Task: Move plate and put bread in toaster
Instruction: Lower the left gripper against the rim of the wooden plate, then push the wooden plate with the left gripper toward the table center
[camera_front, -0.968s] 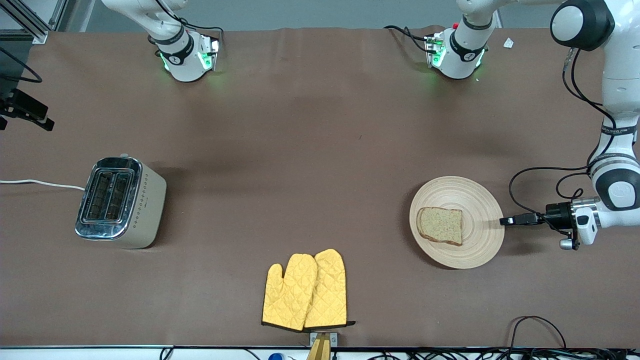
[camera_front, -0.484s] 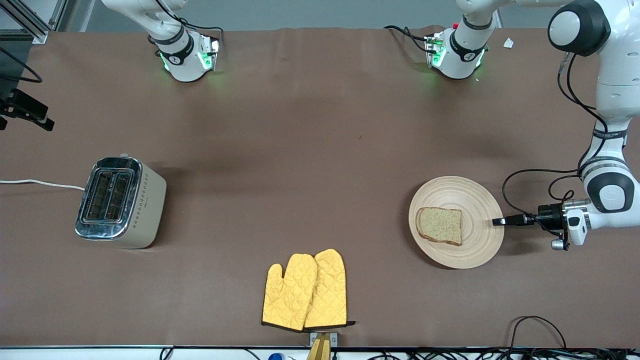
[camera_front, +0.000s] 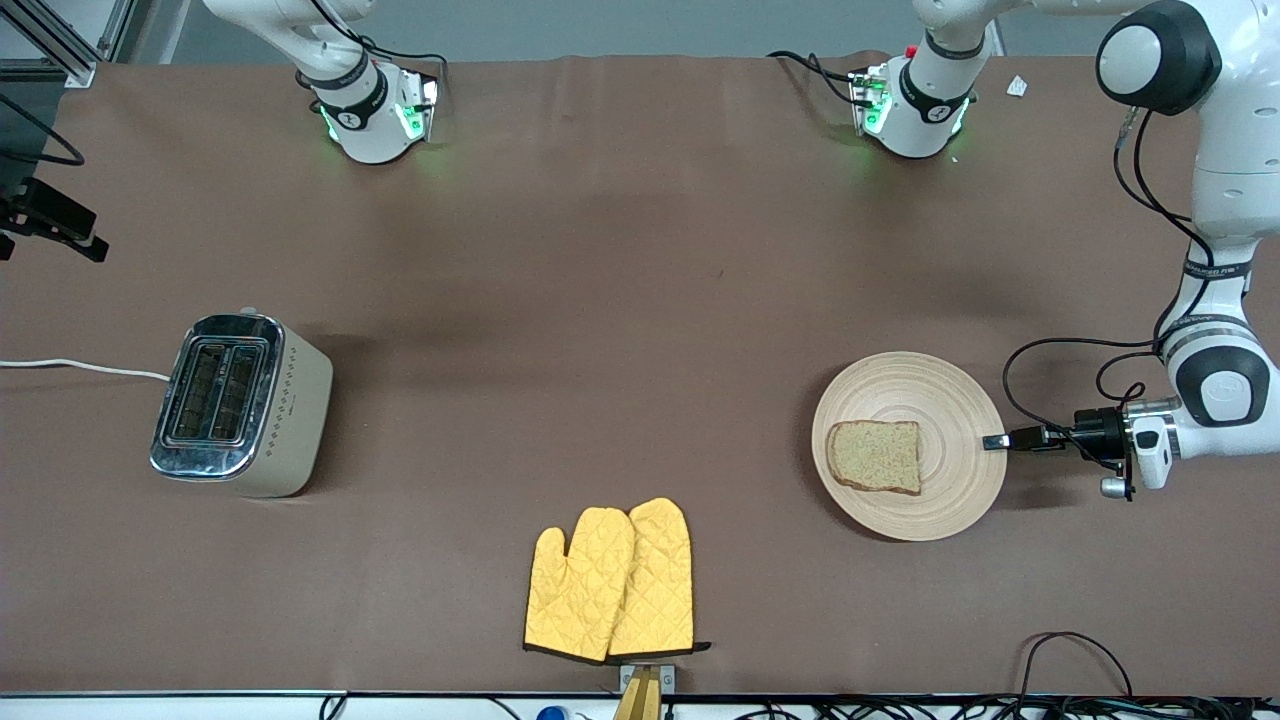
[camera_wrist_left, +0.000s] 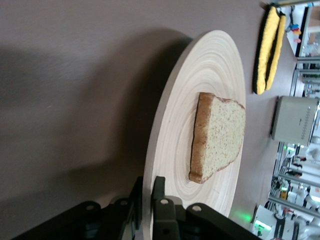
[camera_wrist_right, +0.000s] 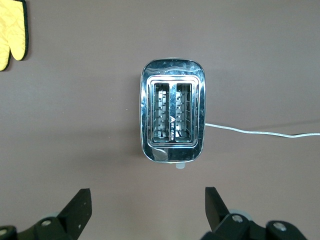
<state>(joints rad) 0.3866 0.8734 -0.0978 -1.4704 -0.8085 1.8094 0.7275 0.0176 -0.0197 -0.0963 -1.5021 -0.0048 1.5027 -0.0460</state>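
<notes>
The left claw (camera_front: 995, 441) grips the rim of the plate (camera_front: 950, 405), its fingers (camera_wrist_left: 162, 212) apparently pinching the edge from both faces. The bread (camera_front: 876, 456) lies flat on the plate. The toaster (camera_front: 240, 403) stands on the desk (camera_front: 620, 300), well apart from the plate toward the right arm's end. The right claw (camera_wrist_right: 145, 212) hangs spread wide over the toaster.

Bare brown table (camera_front: 620, 330) between toaster (camera_front: 240, 405) and plate (camera_front: 908, 445), yellow oven mitts (camera_front: 610, 580) nearer the camera below that lane, toaster slots apparently unblocked, white cord (camera_front: 85, 368) trailing off its end.
</notes>
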